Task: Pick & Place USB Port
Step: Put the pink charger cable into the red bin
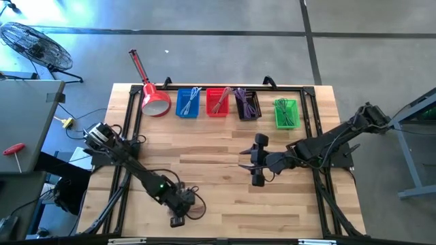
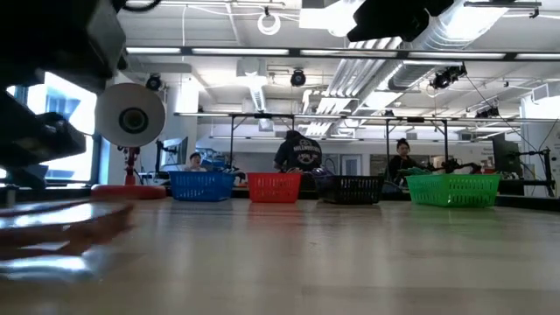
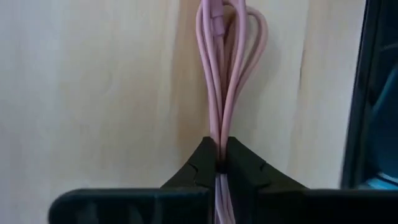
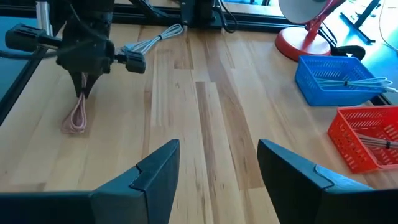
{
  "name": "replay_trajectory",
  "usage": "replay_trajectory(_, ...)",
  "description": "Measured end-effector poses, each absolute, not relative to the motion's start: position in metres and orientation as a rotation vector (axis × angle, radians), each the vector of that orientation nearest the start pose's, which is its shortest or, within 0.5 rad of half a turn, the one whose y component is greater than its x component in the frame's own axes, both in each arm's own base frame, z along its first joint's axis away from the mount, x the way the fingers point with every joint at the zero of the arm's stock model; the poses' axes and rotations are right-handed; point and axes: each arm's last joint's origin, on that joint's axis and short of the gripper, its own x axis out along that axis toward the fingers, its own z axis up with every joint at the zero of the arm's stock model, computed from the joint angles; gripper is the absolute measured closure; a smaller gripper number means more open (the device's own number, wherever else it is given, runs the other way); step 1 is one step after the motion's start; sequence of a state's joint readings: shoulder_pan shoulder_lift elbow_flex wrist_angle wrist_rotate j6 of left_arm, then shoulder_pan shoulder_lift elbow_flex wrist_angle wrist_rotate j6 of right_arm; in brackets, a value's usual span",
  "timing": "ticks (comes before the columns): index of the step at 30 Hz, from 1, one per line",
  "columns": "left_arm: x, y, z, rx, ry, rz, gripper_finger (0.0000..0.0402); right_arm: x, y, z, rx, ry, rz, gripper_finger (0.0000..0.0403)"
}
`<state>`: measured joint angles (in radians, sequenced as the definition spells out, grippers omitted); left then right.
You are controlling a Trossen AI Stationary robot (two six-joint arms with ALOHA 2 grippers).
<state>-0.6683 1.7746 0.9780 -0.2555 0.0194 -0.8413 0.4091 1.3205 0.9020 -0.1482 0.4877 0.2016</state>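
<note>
High view puts the left gripper (image 1: 178, 216) low at the near edge of the wooden table (image 1: 225, 146), towards the left corner, with its arm stretching back to the table's left side. Left wrist view shows its two dark fingers (image 3: 202, 167) pressed together on a looped pink cable (image 3: 225, 74), the strands running out from between the fingertips and lying along the wood. Right wrist view sees the same gripper (image 4: 84, 92) from across the table, pointing down with the pink cable (image 4: 77, 118) hanging from its tip and its loop touching the tabletop; a grey cable bundle (image 4: 152, 40) lies on the wood just beyond it.

Right gripper (image 1: 257, 165) sits near the middle of the table, well apart from the left one, with its fingers (image 4: 155, 171) half open and nothing between them.

Along the far edge stand four small baskets in a row: a blue basket (image 1: 188, 103), a red basket (image 1: 218, 102), a dark basket (image 1: 247, 104) and a green basket (image 1: 287, 113), each with cables inside. A red desk lamp (image 1: 151, 92) rests at the left end of the row, just beside the blue basket. Low view shows the baskets lined up against the room behind, where people (image 2: 297, 153) sit or stand at benches
</note>
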Motion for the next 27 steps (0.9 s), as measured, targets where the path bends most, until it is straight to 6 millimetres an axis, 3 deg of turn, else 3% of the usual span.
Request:
replay_trajectory(4, 0.26, -0.201, 0.157, -0.256, 1.097, -0.101, 0.0393, 0.262, 0.105, 0.265, -0.073, 0.488, -0.112, 0.0194)
replay_trajectory(8, 0.255, -0.189, 0.181, -0.087, 0.948, 0.003, 0.0394, 0.262, 0.118, 0.274, -0.106, 0.395, -0.049, 0.0194)
replay_trajectory(14, 0.246, -0.168, 0.235, 0.122, 0.595, 0.251, 0.0394, 0.26, 0.135, 0.289, -0.219, 0.244, 0.031, 0.0194)
replay_trajectory(19, 0.243, -0.16, 0.287, 0.15, 0.276, 0.384, 0.0396, 0.258, 0.139, 0.291, -0.292, 0.217, 0.067, 0.0194)
replay_trajectory(23, 0.251, -0.161, 0.323, 0.141, 0.072, 0.218, 0.0396, 0.259, 0.139, 0.294, -0.308, 0.188, 0.07, 0.0194)
replay_trajectory(27, 0.262, -0.161, 0.339, 0.137, -0.118, -0.076, 0.0396, 0.26, 0.14, 0.298, -0.324, 0.143, 0.129, 0.0194)
